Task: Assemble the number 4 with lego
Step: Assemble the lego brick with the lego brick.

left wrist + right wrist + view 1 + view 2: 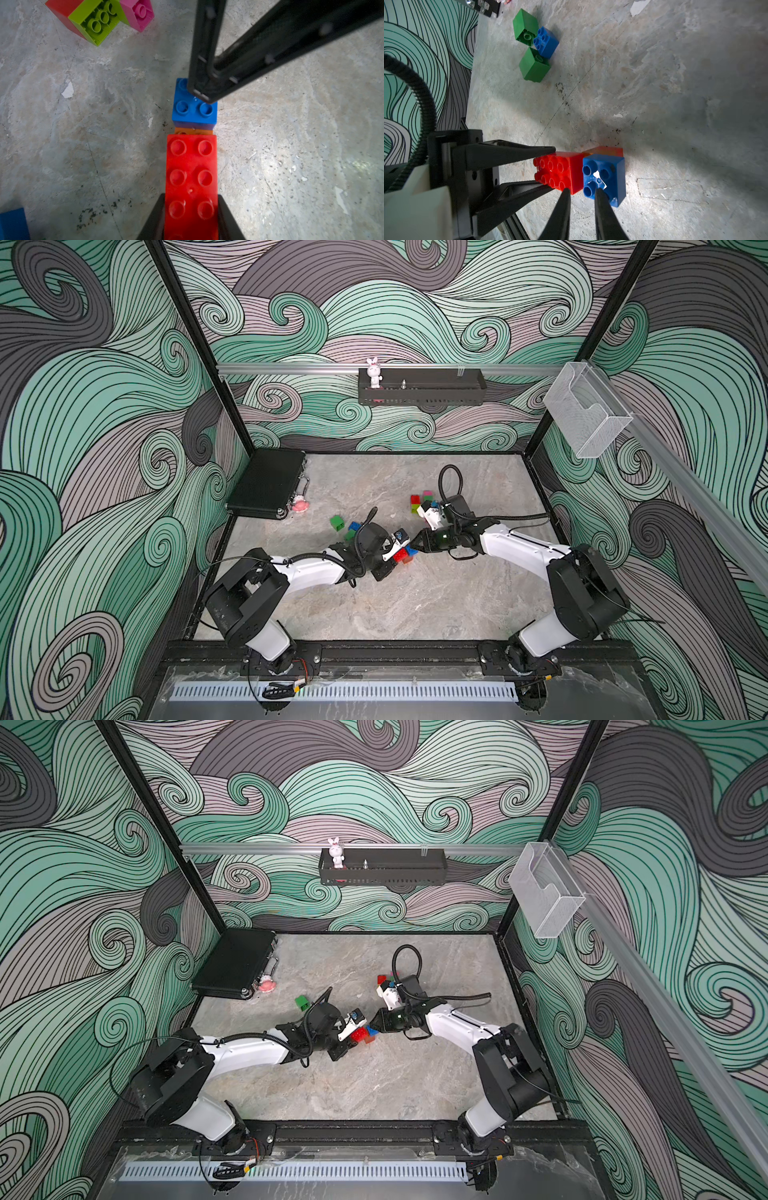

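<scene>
Clamping the red brick (191, 176), left gripper (191, 207) holds it at table (415, 605) centre. Blue brick (194, 116), on orange brick (193, 131), sits just beside its 3 o'clock end. Right gripper (582, 193) narrow, tips on blue, grip unclear. Loose bricks (337, 522) lie at 10 o'clock.

- In both top views the light is even and bright and the middle is sharp; the swirl-patterned walls (83, 448) stretch toward the edges.
- Soft shadows darken the grey marbled tabletop (415, 605) around the left gripper (401, 556).
- Left wrist view: a bright pool lies beside the red studded plastic brick (191, 166) clamped in the left gripper (191, 195), and the corners are dim. The right gripper (202, 93) ahead is blurred.
- Right wrist view: a bright patch lies beside the blue studded plastic brick (614, 176) at the right gripper's tips, with dark shadow beyond.
</scene>
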Available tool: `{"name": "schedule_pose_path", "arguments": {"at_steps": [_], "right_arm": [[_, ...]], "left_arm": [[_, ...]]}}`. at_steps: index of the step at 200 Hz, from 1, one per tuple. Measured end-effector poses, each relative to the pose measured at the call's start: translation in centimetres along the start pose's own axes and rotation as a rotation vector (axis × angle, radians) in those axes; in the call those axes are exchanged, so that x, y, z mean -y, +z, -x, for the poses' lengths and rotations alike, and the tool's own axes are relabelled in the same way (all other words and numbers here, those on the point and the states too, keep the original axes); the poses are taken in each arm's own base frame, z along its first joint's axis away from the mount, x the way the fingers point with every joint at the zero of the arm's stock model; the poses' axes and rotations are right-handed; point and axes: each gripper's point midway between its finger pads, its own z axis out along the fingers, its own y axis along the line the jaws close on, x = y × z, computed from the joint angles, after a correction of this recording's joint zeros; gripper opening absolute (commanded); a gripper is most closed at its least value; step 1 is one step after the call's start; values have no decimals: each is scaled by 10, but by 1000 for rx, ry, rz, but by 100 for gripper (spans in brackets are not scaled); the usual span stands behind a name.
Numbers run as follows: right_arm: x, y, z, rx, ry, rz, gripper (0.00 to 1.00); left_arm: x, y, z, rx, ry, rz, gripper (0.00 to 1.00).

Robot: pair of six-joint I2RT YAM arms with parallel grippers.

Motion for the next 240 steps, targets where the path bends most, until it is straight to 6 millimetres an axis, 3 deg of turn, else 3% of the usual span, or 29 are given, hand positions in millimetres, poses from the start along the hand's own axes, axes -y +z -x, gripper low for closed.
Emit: {"name": "schedule_pose_path", "arguments": {"at_steps": [109,240], "right_arm": [[4,9,-5,-37,25,7,13],[-3,7,-3,-50,36,42,11]], "left_arm": [[1,0,1,3,6,-8,0],[0,6,4,-21,55,-13,0]]}}
